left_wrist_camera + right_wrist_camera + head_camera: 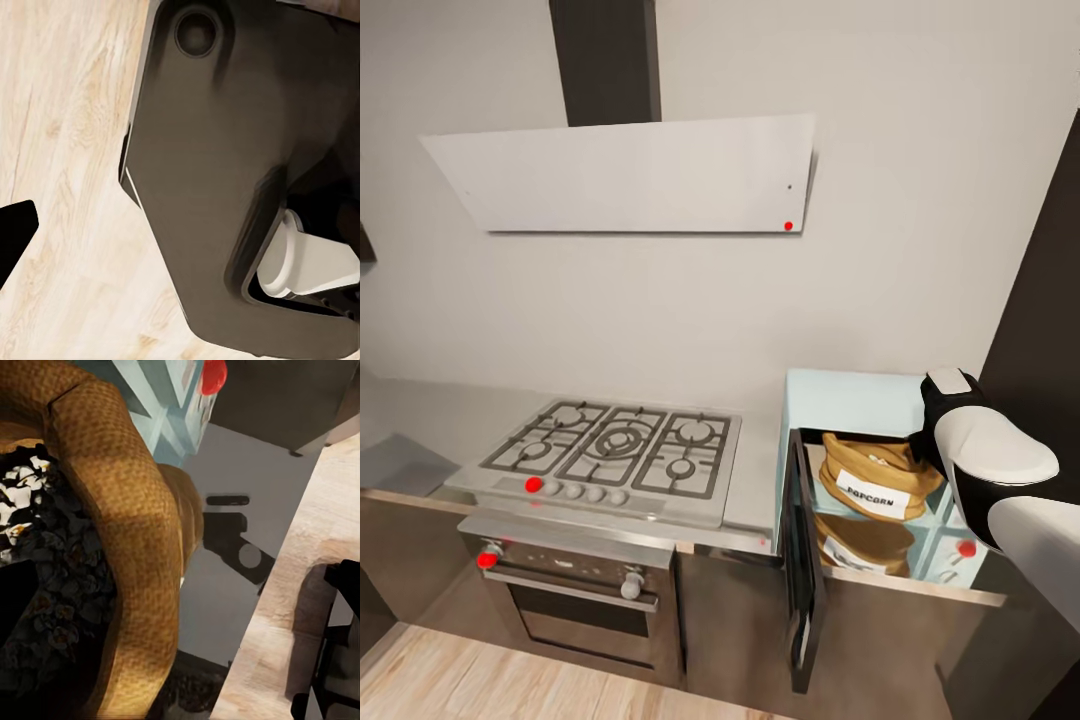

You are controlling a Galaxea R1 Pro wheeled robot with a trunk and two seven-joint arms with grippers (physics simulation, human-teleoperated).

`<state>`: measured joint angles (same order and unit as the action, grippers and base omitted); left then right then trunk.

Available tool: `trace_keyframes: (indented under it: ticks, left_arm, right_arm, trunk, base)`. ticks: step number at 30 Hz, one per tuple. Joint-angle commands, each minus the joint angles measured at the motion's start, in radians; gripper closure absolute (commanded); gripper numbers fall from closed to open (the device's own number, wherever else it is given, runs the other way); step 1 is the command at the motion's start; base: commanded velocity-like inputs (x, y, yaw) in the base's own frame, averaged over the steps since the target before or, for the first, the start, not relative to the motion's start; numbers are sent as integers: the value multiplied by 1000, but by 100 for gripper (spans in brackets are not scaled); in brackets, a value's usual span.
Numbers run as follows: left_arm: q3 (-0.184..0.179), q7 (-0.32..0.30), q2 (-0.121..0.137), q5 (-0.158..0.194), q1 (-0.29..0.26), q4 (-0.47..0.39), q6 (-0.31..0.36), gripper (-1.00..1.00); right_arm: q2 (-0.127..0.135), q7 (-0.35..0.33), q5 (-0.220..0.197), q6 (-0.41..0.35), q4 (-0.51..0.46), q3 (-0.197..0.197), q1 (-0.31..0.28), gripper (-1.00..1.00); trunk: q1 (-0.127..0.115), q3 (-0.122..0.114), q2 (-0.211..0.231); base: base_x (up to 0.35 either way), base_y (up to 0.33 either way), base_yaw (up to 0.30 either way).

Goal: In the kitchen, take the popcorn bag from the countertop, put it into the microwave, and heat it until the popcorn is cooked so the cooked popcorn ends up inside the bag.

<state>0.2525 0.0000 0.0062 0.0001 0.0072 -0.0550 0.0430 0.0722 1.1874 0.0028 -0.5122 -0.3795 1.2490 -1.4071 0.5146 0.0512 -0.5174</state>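
1. Head camera first: I see the microwave [840, 400], pale blue, sitting on the countertop [755, 480] just right of the gas hob [615, 450]; its dark door [800, 560] hangs swung open towards me; the popcorn bag [875, 475] sits inside the cavity with its white label facing out, and its reflection shows on the cavity floor below it; my right arm [990, 460] reaches in from the right beside the bag, but the gripper end is hidden behind the arm, so I cannot tell how the fingers stand; the oven [575, 585] sits under the hob, and the white hood [630, 170] hangs on the wall above.

2. Left wrist camera: I look down on the pale wood floor [67, 150] and the robot's dark base [225, 187]; a black finger tip [15, 229] pokes in at the edge; whether that gripper is spread or closed I cannot tell.

3. Right wrist camera: the bag's rolled brown rim [127, 525] looms very close; the popcorn [22, 502] shows pale inside it, partly in shadow; pale blue microwave wall and a red dot [214, 375] lie behind; I cannot make out the fingers.
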Motion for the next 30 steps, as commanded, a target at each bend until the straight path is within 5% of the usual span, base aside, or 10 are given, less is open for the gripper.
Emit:
trace_keyframes:
  ticks: [1,15,30]
  left_arm:
    - [4,0,0,0,1,-3,5,-100]
    - [4,0,-2,0,1,-3,3,-100]
    - [4,0,-2,0,1,-3,3,-100]
  right_arm:
    - [0,3,0,-10,-1,2,-1,-100]
    - [0,3,0,-11,-1,4,-1,-100]
    - [0,2,-1,-11,-1,5,-1,-100]
  trunk:
    - [1,0,-2]
    - [1,-23,-2]
    - [1,-47,-2]
  base:
    - [0,0,0]
    - [-10,-4,0]
    - [-293,-84,0]
